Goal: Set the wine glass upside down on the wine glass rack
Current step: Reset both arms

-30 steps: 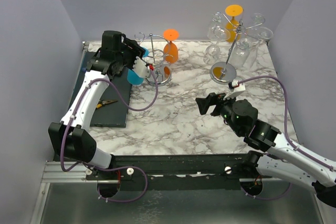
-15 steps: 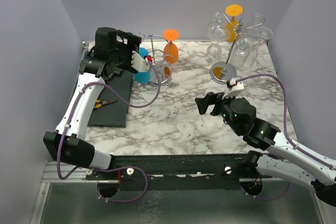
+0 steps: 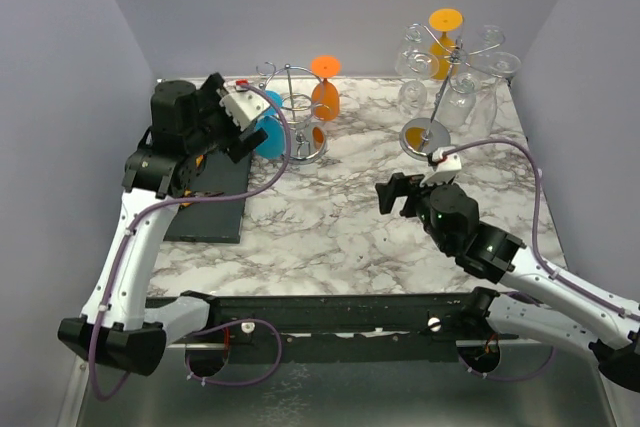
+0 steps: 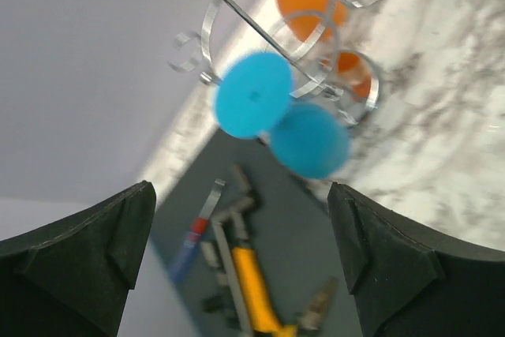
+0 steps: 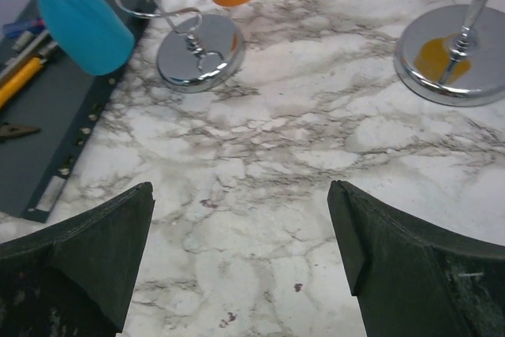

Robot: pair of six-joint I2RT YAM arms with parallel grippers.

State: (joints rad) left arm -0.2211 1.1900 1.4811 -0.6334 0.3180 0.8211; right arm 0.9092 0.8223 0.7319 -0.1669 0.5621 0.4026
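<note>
The blue wine glass (image 3: 268,135) hangs upside down in a ring of the small chrome wine glass rack (image 3: 300,129), foot up and bowl down. In the left wrist view its round foot (image 4: 254,106) sits above its bowl (image 4: 309,140). An orange glass (image 3: 324,97) hangs on the same rack. My left gripper (image 3: 232,117) stands open just left of the blue glass, apart from it and holding nothing. My right gripper (image 3: 398,195) hovers open over bare marble mid-table. The right wrist view has the blue wine glass (image 5: 83,13) and the rack's base (image 5: 199,53) at top left.
A dark mat (image 3: 205,209) with yellow-handled pliers (image 4: 256,293) and small tools lies left of the rack. A taller rack (image 3: 440,87) at back right carries several clear glasses and an orange one; its base (image 5: 454,53) is ahead of my right gripper. Walls close in on three sides.
My left gripper has opened, let go of the blue glass and drawn back to the left. The glass stays hanging on the rack. The right arm has hardly moved.
</note>
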